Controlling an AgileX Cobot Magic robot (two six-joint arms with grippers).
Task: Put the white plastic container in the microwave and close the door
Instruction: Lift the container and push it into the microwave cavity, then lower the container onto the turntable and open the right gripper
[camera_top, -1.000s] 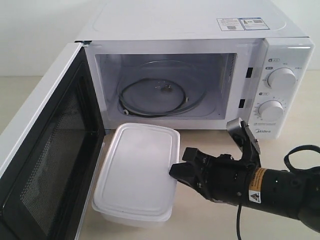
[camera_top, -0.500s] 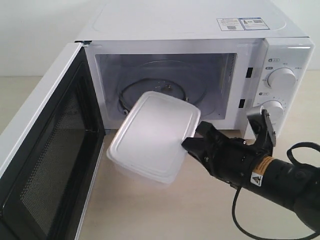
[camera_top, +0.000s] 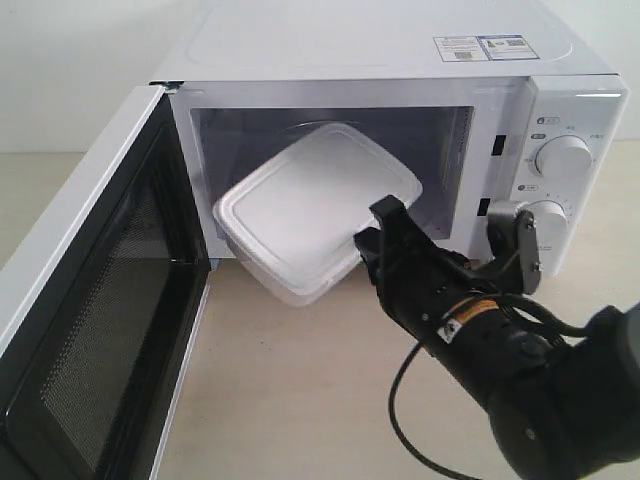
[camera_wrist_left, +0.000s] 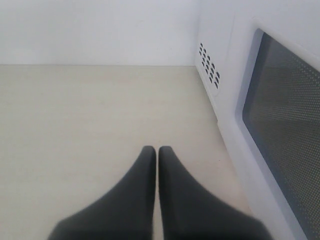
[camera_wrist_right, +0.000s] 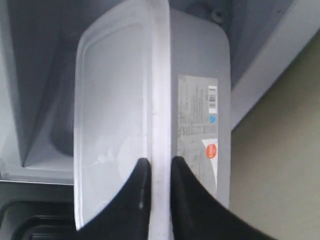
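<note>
The white plastic container (camera_top: 310, 205) hangs tilted in the mouth of the microwave (camera_top: 400, 120), its far end inside the cavity. My right gripper (camera_top: 368, 243) is shut on the container's lid rim, one finger on the lid and one on the labelled side. In the right wrist view the container (camera_wrist_right: 125, 100) shows its red-and-white label, with the right gripper (camera_wrist_right: 160, 165) pinching the rim. The door (camera_top: 90, 320) stands wide open at the left, black mesh face inward. My left gripper (camera_wrist_left: 158, 150) is shut and empty, low over the table beside the door's outer window (camera_wrist_left: 285, 130).
The two round dials (camera_top: 562, 158) sit on the microwave's right panel, close to my right arm's wrist camera. The beige table (camera_top: 290, 400) spreads in front of the microwave. The open door blocks the left side of the table.
My right gripper has lifted the container off the table and carried it up and forward into the microwave's opening. The arm has swung closer to the cavity. The door has not moved.
</note>
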